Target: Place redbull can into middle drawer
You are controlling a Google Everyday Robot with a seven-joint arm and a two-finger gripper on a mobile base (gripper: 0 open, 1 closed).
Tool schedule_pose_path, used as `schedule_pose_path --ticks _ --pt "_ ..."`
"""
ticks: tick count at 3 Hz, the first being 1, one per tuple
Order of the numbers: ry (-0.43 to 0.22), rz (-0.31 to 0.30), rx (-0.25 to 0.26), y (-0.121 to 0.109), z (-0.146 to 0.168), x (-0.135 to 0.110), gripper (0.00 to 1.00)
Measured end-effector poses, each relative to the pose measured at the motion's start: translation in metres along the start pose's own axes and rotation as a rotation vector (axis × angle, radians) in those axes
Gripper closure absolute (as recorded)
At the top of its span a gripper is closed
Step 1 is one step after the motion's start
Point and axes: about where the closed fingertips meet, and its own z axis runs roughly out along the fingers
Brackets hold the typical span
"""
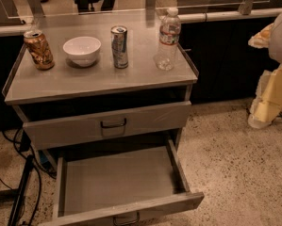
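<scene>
The redbull can [119,46], slim and silver-and-blue, stands upright on the cabinet top [98,81], between a white bowl and a water bottle. The middle drawer [118,182] is pulled far out below and its grey tray is empty; its dark loop handle [126,219] shows at the bottom edge. My gripper [261,113] hangs at the right edge of the view, on the white and yellow arm, well to the right of the cabinet, above the level of its top. It is far from the can and holds nothing that I can see.
A white bowl [82,50] and a brown-gold can [39,49] stand left of the redbull can. A clear water bottle [168,39] stands to its right. The upper drawer [110,125] is slightly out. Cables [22,187] lie on the floor at the left.
</scene>
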Motion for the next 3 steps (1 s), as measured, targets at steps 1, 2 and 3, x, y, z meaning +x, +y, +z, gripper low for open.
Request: schedule_pose_path --ticks 1,2,3 --pt "0.0 0.0 0.0 0.0 0.0 0.0 0.0" --pt "-0.054 0.041 0.01 -0.011 0.01 -0.015 0.0" --pt "-0.113 0.083 0.038 -0.033 0.03 -0.05 0.0"
